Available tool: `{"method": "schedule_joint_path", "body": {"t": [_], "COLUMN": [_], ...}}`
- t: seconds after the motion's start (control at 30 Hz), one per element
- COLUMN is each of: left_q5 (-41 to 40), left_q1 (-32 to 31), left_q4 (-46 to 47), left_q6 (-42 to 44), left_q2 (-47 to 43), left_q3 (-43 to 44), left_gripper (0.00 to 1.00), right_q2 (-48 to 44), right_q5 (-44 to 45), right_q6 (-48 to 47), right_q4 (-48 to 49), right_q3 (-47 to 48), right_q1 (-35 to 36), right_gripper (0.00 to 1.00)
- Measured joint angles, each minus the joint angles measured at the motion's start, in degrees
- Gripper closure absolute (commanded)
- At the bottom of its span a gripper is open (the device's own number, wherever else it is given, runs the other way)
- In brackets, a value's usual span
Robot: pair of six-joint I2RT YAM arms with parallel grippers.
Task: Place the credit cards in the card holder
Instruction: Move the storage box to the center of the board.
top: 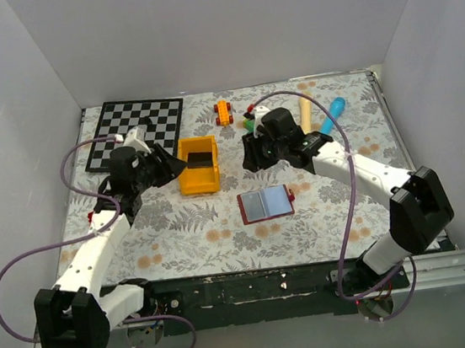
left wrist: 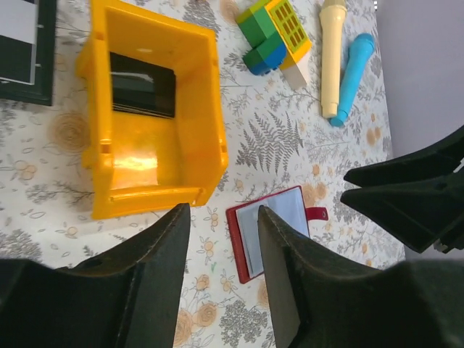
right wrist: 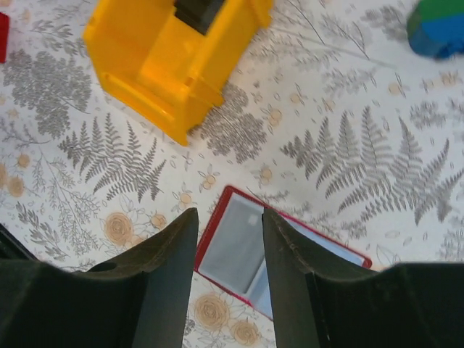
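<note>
We're looking down on a fern and flower printed cloth [top: 189, 239], and the card holder [top: 266, 204] is lying flat and opened out on it, a slim maroon rectangle with smooth pale blue pockets showing and a small snap tab poking from one short edge. It's sitting between the two arms, nearer their bases than the yellow bin [left wrist: 210, 109] and apart from it.

The credit cards [left wrist: 143, 85] are resting inside that bin, thin glossy black rectangles lying flat against its far end, while the hard plastic floor in front of them is catching a bright glare.

The left gripper [left wrist: 223, 210] is hovering just beside the bin's low front lip, its matte black tapered fingers standing apart with cloth and the holder's edge showing through the gap. The right gripper [right wrist: 228, 214] is hanging over the holder's edge, fingers likewise parted and pinching nothing.

Farther back we're seeing a flat black and white chessboard [top: 135, 131], a chunky green, blue and yellow block toy [left wrist: 272, 36], a cream cylinder [left wrist: 332, 58] and a blue cylinder [left wrist: 353, 76] lying side by side, touching
</note>
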Motion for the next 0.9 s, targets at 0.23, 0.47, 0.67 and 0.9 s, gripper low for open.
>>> {"method": "schedule_joint_path", "body": {"t": [0.23, 0.47, 0.67, 0.9], "left_q5": [12.8, 19.1, 21.9, 24.0], "left_q1": [20.3, 24.8, 26.4, 26.8], "left_q4": [1.7, -0.4, -1.0, -1.0], "left_q6": [-3.4, -4.9, -4.5, -4.5], "left_q2": [-1.1, -0.7, -1.5, -1.2], "left_q3": [-5.6, -8.2, -8.1, -8.1], "left_gripper": [0.49, 0.37, 0.32, 0.31], "right_q2": [12.3, 31.9, 41.7, 48.6], "right_q5": [-3.3, -5.1, -3.9, -1.5], "right_q6": [-15.1, -30.7, -40.3, -46.2], "right_q4": [-6.0, -14.2, -18.8, -23.1], "right_q3": [20.9, 47.5, 53.4, 60.0], "right_q1": [6.0, 10.7, 11.6, 11.4], "right_gripper": [0.39, 0.39, 0.39, 0.39]}}
